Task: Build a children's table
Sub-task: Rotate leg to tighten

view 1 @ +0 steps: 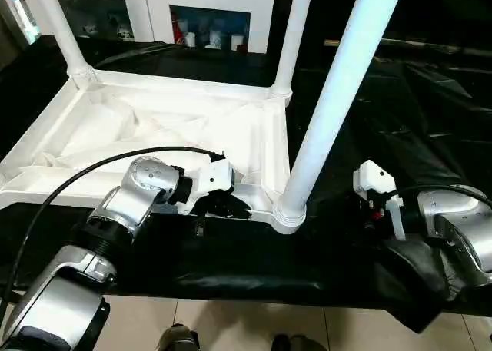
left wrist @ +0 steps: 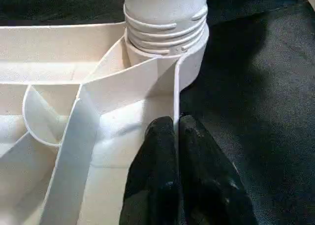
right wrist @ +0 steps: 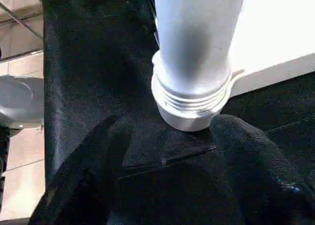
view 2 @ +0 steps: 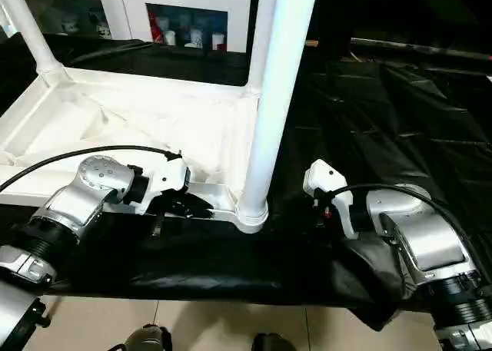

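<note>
The tabletop (view 1: 154, 128) is laid upside down on a black sheet (view 1: 430, 113), its ribbed underside turned up. 3 legs are seen standing in its corner sockets: the near leg (view 1: 330, 97) at the near right corner, 1 at the far right corner (view 1: 292, 36) and 1 at the far left (view 1: 61, 28). The tops of all 3 are cut off by the frame edge.

The left gripper (left wrist: 175, 136) is closed on the thin near rim wall (left wrist: 175, 94) of the tabletop, just beside the near leg's socket, with 1 black finger on each side of the wall. The right gripper (right wrist: 165, 146) is held open, its 2 fingers slightly apart to the right of the near leg's ribbed base (right wrist: 192, 104), without touching it.

Behind the table a white cabinet (view 1: 207, 17) with glass doors is seen; small items stand inside, too small to be identified. At the bottom edge, shoes (view 1: 178, 339) on a tiled floor are partly cut off.
</note>
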{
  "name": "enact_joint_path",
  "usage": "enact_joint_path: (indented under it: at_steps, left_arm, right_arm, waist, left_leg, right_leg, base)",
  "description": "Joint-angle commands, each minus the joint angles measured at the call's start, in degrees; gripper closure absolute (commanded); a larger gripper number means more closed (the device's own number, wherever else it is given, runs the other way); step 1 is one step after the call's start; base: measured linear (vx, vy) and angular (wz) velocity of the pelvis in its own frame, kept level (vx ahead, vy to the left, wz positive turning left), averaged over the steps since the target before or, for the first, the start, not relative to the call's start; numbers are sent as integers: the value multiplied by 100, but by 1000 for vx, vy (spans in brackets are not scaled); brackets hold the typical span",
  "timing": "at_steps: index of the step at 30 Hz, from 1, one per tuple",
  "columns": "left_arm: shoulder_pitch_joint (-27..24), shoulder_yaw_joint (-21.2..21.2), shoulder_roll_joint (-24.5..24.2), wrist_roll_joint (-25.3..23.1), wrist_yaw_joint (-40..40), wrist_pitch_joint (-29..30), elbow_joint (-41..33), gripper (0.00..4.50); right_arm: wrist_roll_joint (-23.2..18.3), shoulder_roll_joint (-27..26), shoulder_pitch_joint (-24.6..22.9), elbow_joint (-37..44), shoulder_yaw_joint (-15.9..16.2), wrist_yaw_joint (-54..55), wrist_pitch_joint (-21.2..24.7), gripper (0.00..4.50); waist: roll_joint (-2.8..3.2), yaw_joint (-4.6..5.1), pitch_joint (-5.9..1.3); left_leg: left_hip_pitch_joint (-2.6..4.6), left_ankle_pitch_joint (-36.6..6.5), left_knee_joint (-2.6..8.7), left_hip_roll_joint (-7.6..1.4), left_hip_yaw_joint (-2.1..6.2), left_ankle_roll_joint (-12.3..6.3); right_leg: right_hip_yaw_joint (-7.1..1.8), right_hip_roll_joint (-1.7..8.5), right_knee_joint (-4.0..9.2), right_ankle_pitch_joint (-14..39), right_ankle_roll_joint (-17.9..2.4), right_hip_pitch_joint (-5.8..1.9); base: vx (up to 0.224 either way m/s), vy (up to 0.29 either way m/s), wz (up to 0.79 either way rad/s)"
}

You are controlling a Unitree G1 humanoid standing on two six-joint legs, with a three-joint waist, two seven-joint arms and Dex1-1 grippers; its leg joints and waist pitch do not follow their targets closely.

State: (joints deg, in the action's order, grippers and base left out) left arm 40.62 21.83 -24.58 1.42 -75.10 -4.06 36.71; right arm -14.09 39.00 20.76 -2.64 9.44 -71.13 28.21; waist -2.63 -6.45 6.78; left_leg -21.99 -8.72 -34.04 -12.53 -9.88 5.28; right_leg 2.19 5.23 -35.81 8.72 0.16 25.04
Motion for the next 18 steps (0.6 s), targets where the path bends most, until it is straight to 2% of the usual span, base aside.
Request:
enact_joint_path:
  at_steps: [1, 8, 11, 13, 15, 18]
  left_arm:
    - [-59, 78, -65, -106, -83, 18, 36, 447]
    - [-101, 64, -102, -126, -105, 37, 37, 447]
    - [-241, 107, -129, -257, 52, 69, -18, 447]
    - [-326, 123, -71, -393, 364, 228, -67, 450]
    - [-394, -22, 217, -453, 1101, 955, -170, 450]
    - [-401, -172, 453, -308, 1391, 1313, -250, 450]
  right_arm:
    - [-53, 71, 25, 71, 21, 15, 36, 141]
    - [-25, 24, 41, 25, 33, 48, 3, 141]
    - [90, -119, 36, -163, -60, 334, -256, 141]
    - [173, -265, 87, -380, -146, 632, -336, 124]
    - [241, -469, 144, -584, -225, 966, -447, 114]
    - [262, -591, 185, -683, -287, 1155, -532, 87]
  waist:
    - [-6, -27, -519]
    - [-3, -19, -519]
    - [4, -6, -517]
    - [3, 15, -517]
    - [12, 36, -499]
    - [13, 33, -502]
  left_leg:
    - [76, -1511, 389, -7, -44, -118]
    - [74, -1489, 390, -9, -45, -137]
    - [79, -1535, 395, -16, -41, -92]
    - [86, -1577, 398, -12, -44, -68]
    - [96, -1749, 401, -4, -56, -29]
    - [91, -1818, 408, 5, -34, -41]
  right_leg:
    - [-144, 195, 420, 1490, -1233, -363]
    - [-142, 200, 418, 1495, -1240, -361]
    - [-143, 213, 427, 1565, -1214, -346]
    - [-141, 211, 435, 1643, -1198, -336]
    - [-138, 193, 466, 1909, -1156, -320]
    - [-128, 196, 503, 2215, -1018, -325]
  base:
    - [0, 0, 0]
    - [0, 0, 0]
    - [0, 0, 0]
    - [0, 0, 0]
    - [0, 0, 0]
    - [0, 0, 0]
